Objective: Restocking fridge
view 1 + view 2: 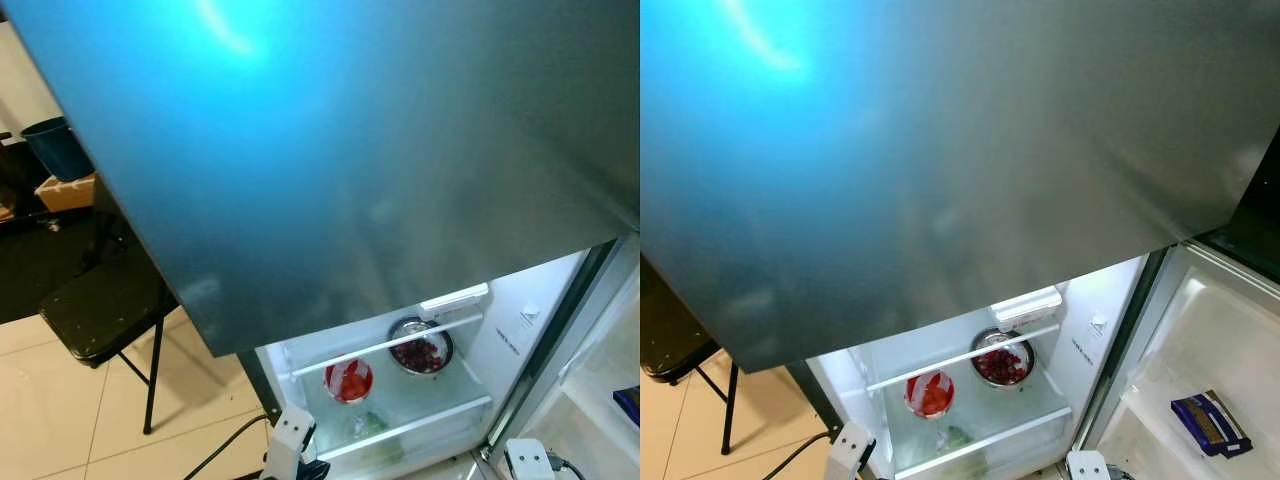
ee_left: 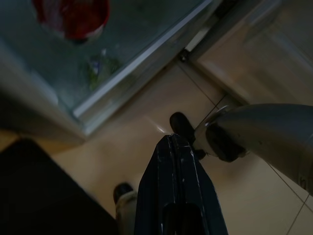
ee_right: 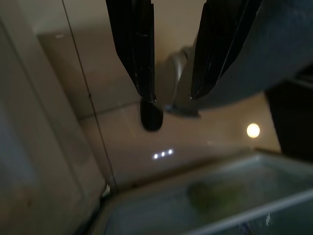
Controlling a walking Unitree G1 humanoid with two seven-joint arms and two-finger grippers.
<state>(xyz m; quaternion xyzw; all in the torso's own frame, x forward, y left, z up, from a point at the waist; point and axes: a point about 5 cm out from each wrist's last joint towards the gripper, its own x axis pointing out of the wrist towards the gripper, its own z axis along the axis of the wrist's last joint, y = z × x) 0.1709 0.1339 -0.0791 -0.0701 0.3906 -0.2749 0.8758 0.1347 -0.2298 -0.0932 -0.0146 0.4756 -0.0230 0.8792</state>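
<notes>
The fridge's lower compartment stands open below a closed grey steel upper door [image 1: 350, 150]. On its glass shelf sit a red-wrapped bowl [image 1: 348, 380] and a metal bowl of dark red fruit [image 1: 420, 352]. Something green [image 1: 370, 425] lies on the level beneath. A blue packet [image 1: 1210, 422] rests in the open door's shelf on the right. My left gripper [image 2: 171, 139] hangs low by the fridge's front, shut with nothing in it. My right gripper [image 3: 171, 96] is open and empty, pointing down at the floor beside the fridge's lower edge.
A black folding chair [image 1: 100, 310] stands on the tiled floor at left, with a dark blue bin [image 1: 58, 148] and a cardboard box [image 1: 65, 190] behind it. A black cable [image 1: 225, 450] hangs from my left arm's wrist near the fridge's left corner.
</notes>
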